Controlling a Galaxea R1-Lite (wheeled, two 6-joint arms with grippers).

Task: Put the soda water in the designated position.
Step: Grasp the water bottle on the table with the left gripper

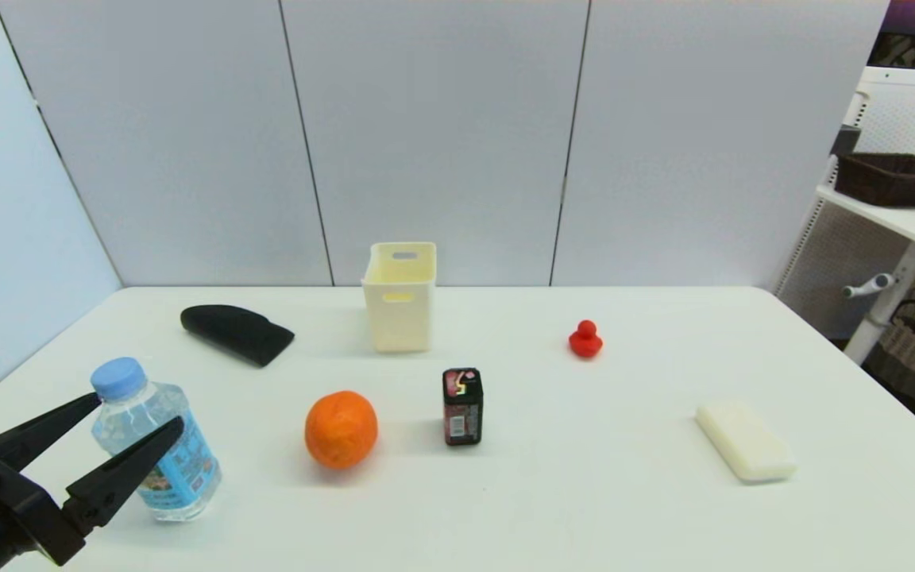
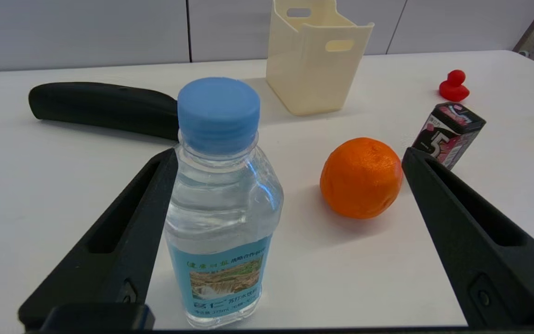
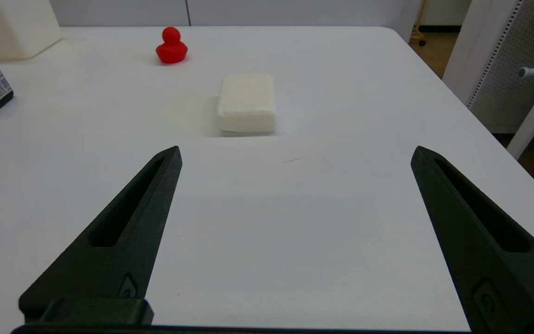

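1. The left gripper [image 1: 138, 415] sits low at the near left corner of the table [image 1: 584, 492], its two black fingers spread wide and grasping nothing. The soda water [image 1: 157, 445] stands between them, close against one finger and well clear of the other.
2. The bottle is upright on the tabletop, blue cap on, and the water reaches up to its shoulder. I'd judge it fairly heavy for its size and steady on its base.
3. The clear plastic looks smooth and thin, so it may give under a hard squeeze and slip under a weak one. The best hold seems to be the middle of the body, around the top of the blue label, not the narrow neck or the cap.
4. Just beyond stands an orange [image 1: 341, 429], then a small dark carton [image 1: 463, 406]; farther back lie a black object [image 1: 237, 333], a cream bin [image 1: 399, 296] and a red toy duck [image 1: 585, 339].
5. The right gripper [image 3: 295, 157] hovers over bare table on the far side, fingers wide apart and empty, near a white block [image 3: 246, 103].
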